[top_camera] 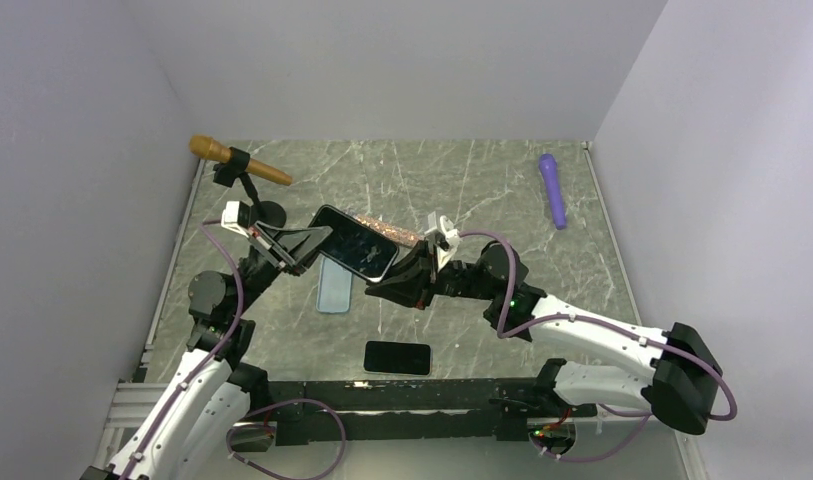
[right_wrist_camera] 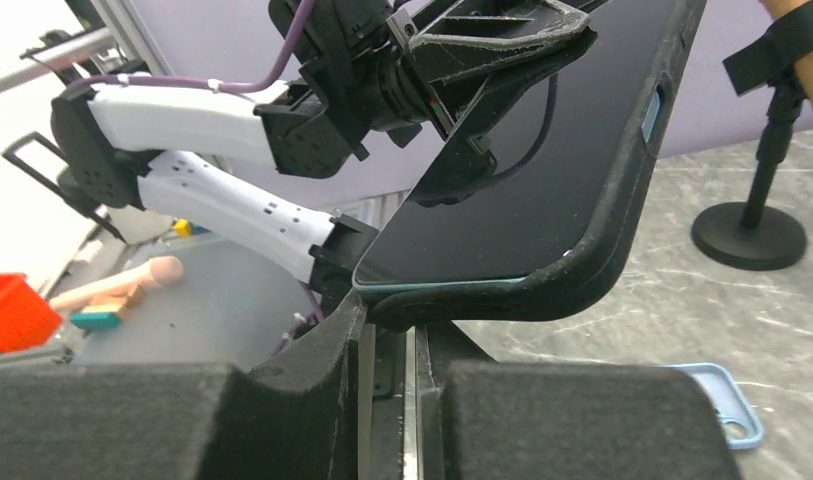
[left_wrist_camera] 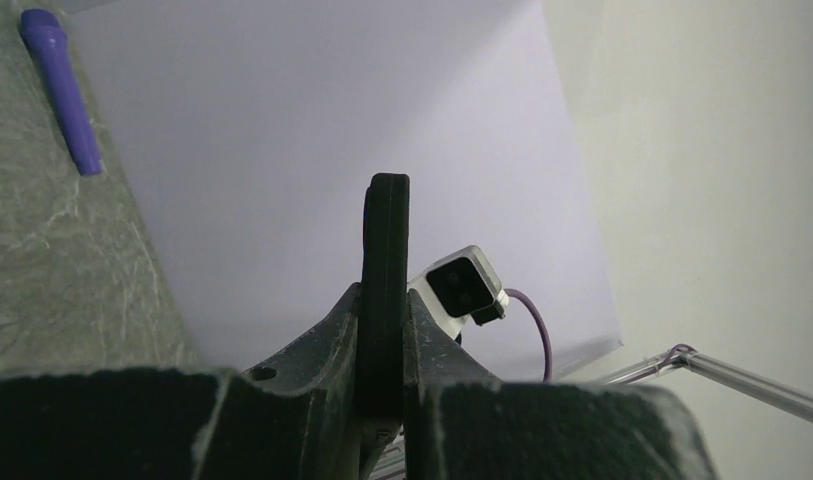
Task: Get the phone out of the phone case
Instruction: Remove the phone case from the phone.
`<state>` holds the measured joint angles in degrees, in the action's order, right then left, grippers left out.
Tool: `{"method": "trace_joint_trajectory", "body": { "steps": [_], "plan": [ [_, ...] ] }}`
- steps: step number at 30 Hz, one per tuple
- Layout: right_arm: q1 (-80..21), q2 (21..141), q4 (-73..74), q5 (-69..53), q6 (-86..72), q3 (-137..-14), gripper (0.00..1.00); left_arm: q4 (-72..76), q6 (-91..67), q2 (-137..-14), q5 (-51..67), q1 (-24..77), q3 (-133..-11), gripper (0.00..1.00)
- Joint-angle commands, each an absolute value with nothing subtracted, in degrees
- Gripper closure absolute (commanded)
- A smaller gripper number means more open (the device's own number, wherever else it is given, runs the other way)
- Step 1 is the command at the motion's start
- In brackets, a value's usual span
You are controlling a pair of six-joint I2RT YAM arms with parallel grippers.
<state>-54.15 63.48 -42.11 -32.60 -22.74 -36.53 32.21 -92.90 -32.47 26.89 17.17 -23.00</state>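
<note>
**Cased phone held off the table between both grippers**

At the upper left of the overhead view, a brown microphone (top_camera: 232,158) sits on a small black stand (top_camera: 270,212) near the far left edge of the marbled table (top_camera: 482,330).

Just right of it, the left gripper (top_camera: 300,245) is closed narrow on the left end of the phone case (right_wrist_camera: 582,250). Its wrist view shows the case edge-on as a thin black slab standing upright, pinched between the two fingers (left_wrist_camera: 332,340).

The phone (top_camera: 357,243) hangs in the air left of the table's centre, tilted, with its dark glossy screen facing up. The case is thick, matte black, with rounded corners. From the right wrist view a thin teal rim of the phone shows inside the case's lip, and a bluish side button sits in a cut-out on the right edge.

On the table just below the phone lies an empty pale blue case (top_camera: 334,290). A second dark phone (top_camera: 397,357) lies flat nearer the arm bases. A pinkish glittery object (top_camera: 390,231) shows just behind the raised phone.

The right gripper (top_camera: 407,272) meets the case's lower right corner, jaws narrow, and the corner sits in the slim gap between them.

A purple microphone (top_camera: 553,190) lies at the upper right of the table, well apart from the rest.
</note>
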Motion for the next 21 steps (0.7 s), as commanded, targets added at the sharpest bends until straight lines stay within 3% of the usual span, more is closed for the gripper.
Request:
{"method": "trace_joint_trajectory", "body": {
  "steps": [1,12,14,21],
  "plan": [
    [-53.80,62.45,-34.51,-27.04,-9.16,-43.47,1.00,36.77,-98.29,-31.94,34.87,19.64,-26.74,1.00],
    [-53.81,60.35,-28.83,-22.02,-12.16,-42.90,0.99,29.63,-89.87,-32.21,33.00,20.74,-29.99,1.00],
    [-53.79,59.19,-27.00,-21.36,-15.45,-41.42,0.84,26.06,-84.86,-32.93,32.76,20.53,-32.53,1.00],
    [-53.82,54.78,-8.49,-14.57,-22.74,-40.99,0.67,18.17,-65.14,-44.99,41.39,15.17,-46.48,1.00]
  ]
}}
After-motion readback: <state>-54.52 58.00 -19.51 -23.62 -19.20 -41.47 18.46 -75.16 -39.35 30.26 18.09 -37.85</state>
